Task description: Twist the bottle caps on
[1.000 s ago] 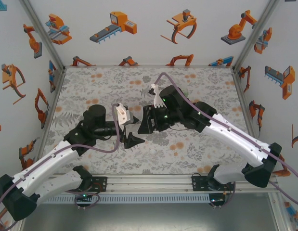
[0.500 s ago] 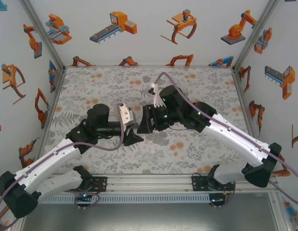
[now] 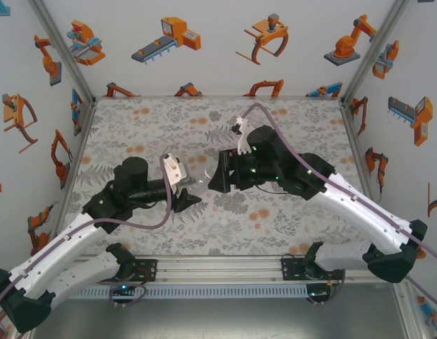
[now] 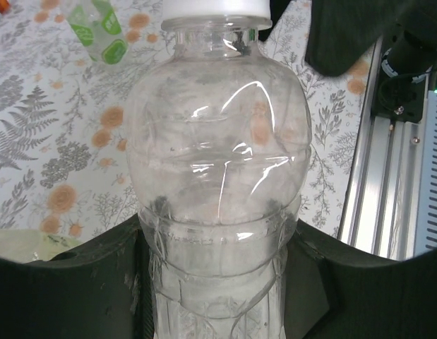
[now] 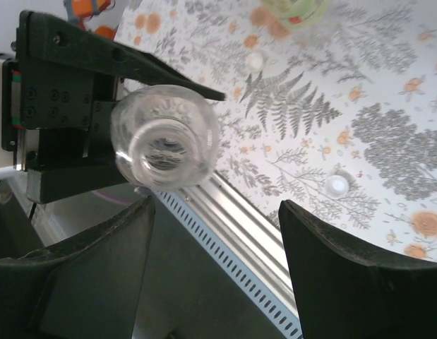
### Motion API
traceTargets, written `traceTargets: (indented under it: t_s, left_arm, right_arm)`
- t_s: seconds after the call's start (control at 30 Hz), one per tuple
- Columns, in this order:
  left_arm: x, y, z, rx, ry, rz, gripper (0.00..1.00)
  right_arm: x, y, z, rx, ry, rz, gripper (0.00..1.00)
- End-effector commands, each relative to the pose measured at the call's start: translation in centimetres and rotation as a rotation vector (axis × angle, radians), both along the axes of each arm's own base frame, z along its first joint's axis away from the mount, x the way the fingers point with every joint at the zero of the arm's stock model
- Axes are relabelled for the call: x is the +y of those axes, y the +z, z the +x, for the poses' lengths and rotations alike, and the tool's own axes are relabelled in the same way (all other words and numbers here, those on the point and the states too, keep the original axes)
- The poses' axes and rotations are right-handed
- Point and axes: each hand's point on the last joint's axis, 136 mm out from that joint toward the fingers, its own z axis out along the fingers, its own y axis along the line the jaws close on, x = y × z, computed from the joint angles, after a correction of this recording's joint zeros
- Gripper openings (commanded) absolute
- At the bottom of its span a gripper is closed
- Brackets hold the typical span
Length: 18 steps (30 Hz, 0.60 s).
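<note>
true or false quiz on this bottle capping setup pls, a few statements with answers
1. The left gripper grips a colourless bottle. True.
2. The right gripper is clamped on a cap. False: its jaws stand open, with nothing between them.
3. The held bottle has a bare neck. False: a white cap sits on it.
4. A loose cap lies on the table. True.

Three bottles point(image 4: 218, 176), three caps point(image 5: 337, 185) and two grippers point(image 3: 184, 200).
</note>
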Motion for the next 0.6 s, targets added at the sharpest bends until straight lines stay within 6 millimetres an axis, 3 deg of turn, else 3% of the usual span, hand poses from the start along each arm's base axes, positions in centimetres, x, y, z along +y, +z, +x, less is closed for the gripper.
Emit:
traceTargets:
  t_s: [0.0,0.13,0.23,0.57]
  left_arm:
    - [1.1,1.4,0.0,-0.033,0.020,-0.005,0.32]
    - [2.3,2.2,0.4,-0.007,0.049,-0.041,0.17]
    - [3.3,2.5,0.9,0.008,0.069,-0.072,0.00]
    - [5.9,2.3,2.4,-0.021,0.155,-0.111,0.00]
  right_arm:
    - [-2.3,1.0,1.1,-0.062,-0.102,-0.027,0.65]
    - [-3.6,0.5,1.3,-0.084,-0.149,-0.054,0.64]
    - [-4.4,-0.9,1.5,-0.069,-0.171,-0.128,0.62]
    - [-3.6,-9.1,1.4,0.065,-0.172,-0.350,0.57]
